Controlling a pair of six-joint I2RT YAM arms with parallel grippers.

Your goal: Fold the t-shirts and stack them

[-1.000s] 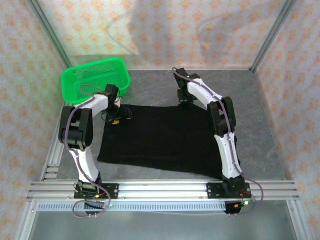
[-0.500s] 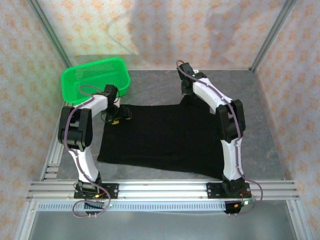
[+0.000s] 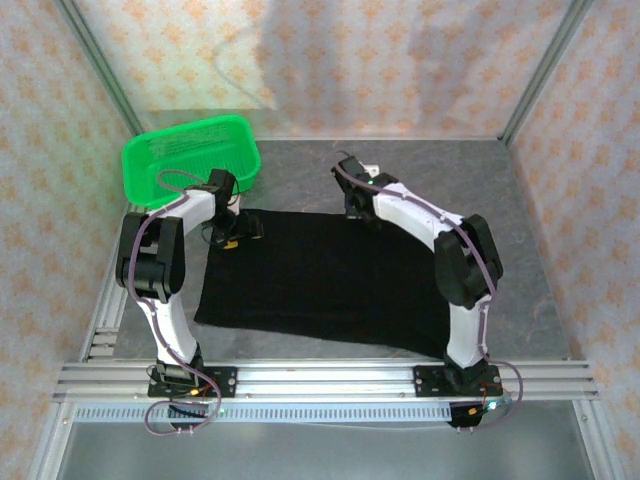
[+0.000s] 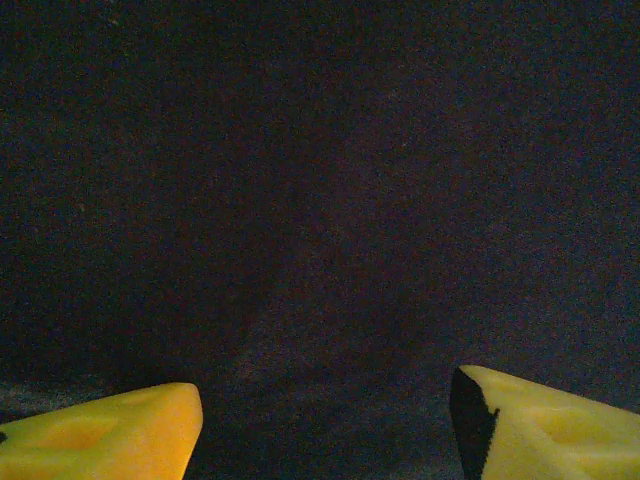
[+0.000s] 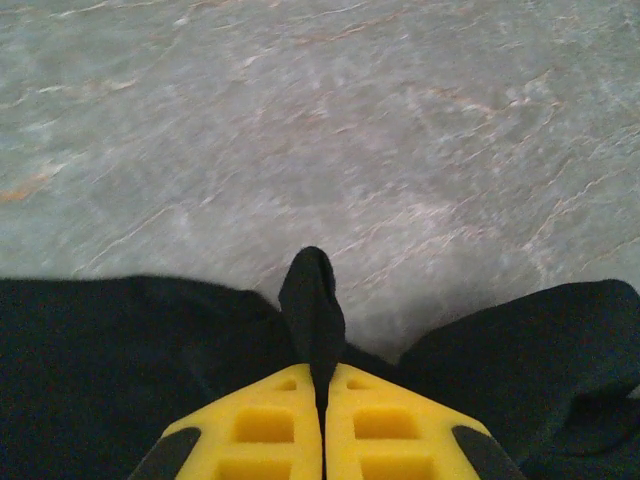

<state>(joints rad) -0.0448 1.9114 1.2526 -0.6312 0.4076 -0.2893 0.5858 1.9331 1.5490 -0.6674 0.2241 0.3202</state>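
Observation:
A black t-shirt [image 3: 320, 275] lies spread flat on the grey table [image 3: 440, 170] between the two arms. My left gripper [image 3: 238, 232] hovers low over its far left corner, open; the yellow fingertips [image 4: 110, 435] stand wide apart with only black cloth [image 4: 320, 200] beneath them and nothing between. My right gripper [image 3: 352, 205] is at the shirt's far edge, shut on a pinched-up fold of the black cloth [image 5: 312, 300]. In the right wrist view the right gripper [image 5: 322, 380] has its yellow fingers pressed together around that fold, with bare table [image 5: 350, 120] beyond.
A bright green mesh basket [image 3: 190, 155] stands at the far left, just behind the left gripper. Patterned walls and metal frame posts enclose the table. Bare grey tabletop stretches behind and to the right of the shirt.
The right gripper has risen at the shirt's far edge, carrying the pinched cloth with it. The left arm has stayed still.

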